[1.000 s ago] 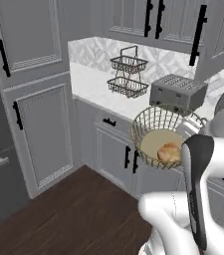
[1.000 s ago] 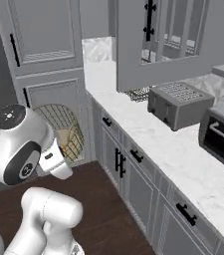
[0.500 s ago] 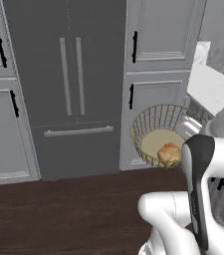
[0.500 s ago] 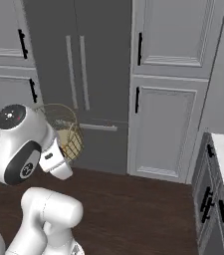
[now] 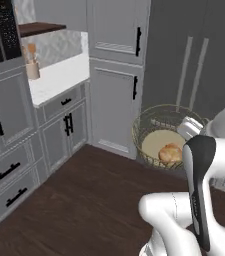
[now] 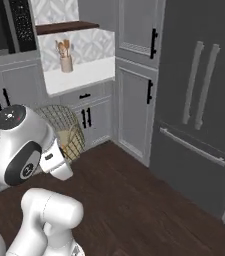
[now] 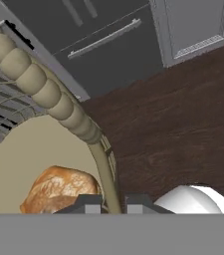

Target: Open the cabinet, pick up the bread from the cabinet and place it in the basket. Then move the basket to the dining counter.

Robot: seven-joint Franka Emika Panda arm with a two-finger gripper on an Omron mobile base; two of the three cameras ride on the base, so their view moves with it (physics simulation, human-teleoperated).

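Everything in both base views has slid sideways since a moment ago, so the base has turned. Before, the big dark fridge stood right ahead. Now the fridge is off to the right, and grey cupboards with a white tabletop show on the left. The basket and bread sit by the arm just as they did before.

The basket is up in the air over the dark wood floor, held out in front of the arm. It is tipped so its open top faces the left base camera. The bread lies inside it, on the tan bottom, low and to the right. In the hand view the bread is close to the tool, just inside the rim.

The tool is closed on the basket's rim. One finger is inside the basket and one is outside, with the thin rim wire pinched between them. The thick, bumpy top ring of the basket curves away up and to the left.

From the right base view the basket peeks out from behind the arm's round white joint.

A cup with wooden spoons stands on the tabletop by the patterned wall. A tall grey cupboard with black handles stands between the tabletop and the fridge.
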